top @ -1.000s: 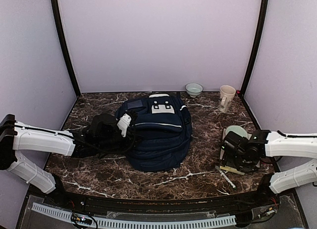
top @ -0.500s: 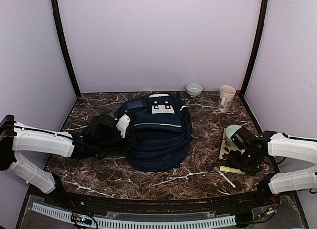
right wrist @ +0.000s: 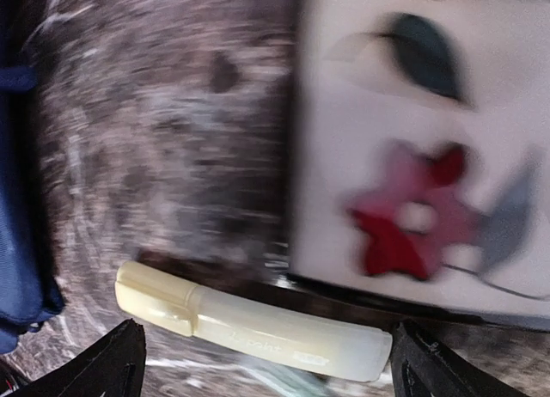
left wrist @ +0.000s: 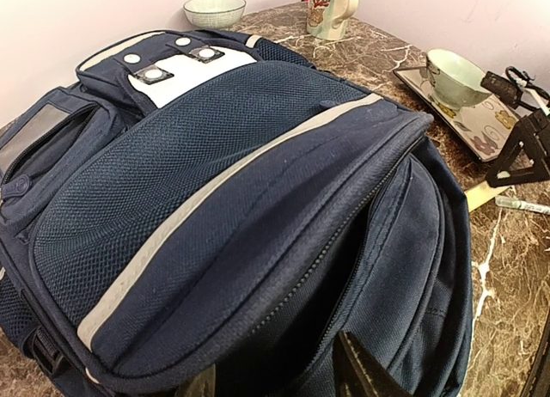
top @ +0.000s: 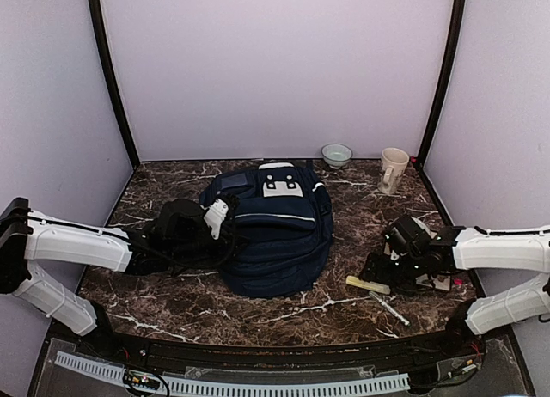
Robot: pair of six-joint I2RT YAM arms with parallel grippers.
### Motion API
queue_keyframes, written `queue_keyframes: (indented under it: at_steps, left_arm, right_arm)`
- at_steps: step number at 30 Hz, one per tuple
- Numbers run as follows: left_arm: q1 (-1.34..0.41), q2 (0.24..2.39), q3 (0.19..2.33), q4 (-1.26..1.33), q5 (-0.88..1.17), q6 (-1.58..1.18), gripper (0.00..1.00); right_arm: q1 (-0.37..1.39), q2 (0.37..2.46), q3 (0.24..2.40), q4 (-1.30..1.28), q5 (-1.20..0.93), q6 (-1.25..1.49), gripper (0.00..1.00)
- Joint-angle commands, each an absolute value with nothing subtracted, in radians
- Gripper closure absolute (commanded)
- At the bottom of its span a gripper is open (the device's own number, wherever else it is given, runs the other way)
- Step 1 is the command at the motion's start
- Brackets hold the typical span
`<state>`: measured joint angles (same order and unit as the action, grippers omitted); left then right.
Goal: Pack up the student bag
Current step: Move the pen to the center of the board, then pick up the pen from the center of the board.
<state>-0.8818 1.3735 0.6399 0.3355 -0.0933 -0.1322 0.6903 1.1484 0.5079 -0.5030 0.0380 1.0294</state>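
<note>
The student bag (top: 273, 227), a large navy backpack with a white stripe, lies flat in the middle of the table and fills the left wrist view (left wrist: 223, 199). Its main zip gapes open along the near side. My left gripper (top: 218, 218) is at the bag's left edge; it (left wrist: 279, 381) is open, and its fingers straddle the zip opening. My right gripper (top: 373, 275) sits right of the bag, open around a cream marker (top: 365, 284). The marker (right wrist: 253, 321) spans lengthwise between the fingertips.
A flower-patterned tray (right wrist: 430, 113) lies just behind the right gripper, with a green bowl (left wrist: 455, 70) on it. A thin pen (top: 391, 308) lies on the table nearby. A mug (top: 393, 169) and a small bowl (top: 336, 154) stand at the back.
My right gripper has swung left from over the tray toward the bag, pushing the cream marker with it. The left arm and the bag have not moved.
</note>
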Motion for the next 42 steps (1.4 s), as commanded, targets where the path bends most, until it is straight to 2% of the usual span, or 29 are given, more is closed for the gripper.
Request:
queue_keyframes:
  at_steps: [1,7,14,19,23,32,38,42]
  left_arm:
    - [-0.876,1.365,0.676,0.34,-0.104,-0.138,0.51]
    - [-0.876,1.294,0.641,0.302,-0.146,-0.142,0.51]
    - [-0.876,1.278,0.629,0.297,-0.149,-0.147,0.51]
    - [-0.876,1.29,0.633,0.313,-0.14,-0.148,0.51]
    - [-0.876,1.293,0.634,0.312,-0.133,-0.15,0.51]
    - [-0.876,1.257,0.625,0.276,-0.148,-0.151,0.51]
    - [-0.876,1.24,0.627,0.254,-0.158,-0.149,0.51]
    - [-0.876,1.242,0.628,0.258,-0.156,-0.145,0.51]
  right_arm:
    - [0.782,1.305,0.594,-0.32,0.01,1.017,0.0]
    - [0.806,1.428,0.644,-0.277,-0.052,0.84,0.0]
    - [0.821,1.354,0.646,-0.407,0.131,0.628,0.0]
    - [0.823,1.272,0.566,-0.195,0.043,0.54,0.01]
    - [0.823,1.294,0.548,-0.069,-0.012,0.475,0.0]
    - [0.822,1.441,0.597,-0.004,-0.052,0.437,0.0]
    - [0.834,1.374,0.565,-0.046,-0.216,0.476,0.0]
    - [0.869,1.331,0.559,-0.118,-0.216,0.499,0.04]
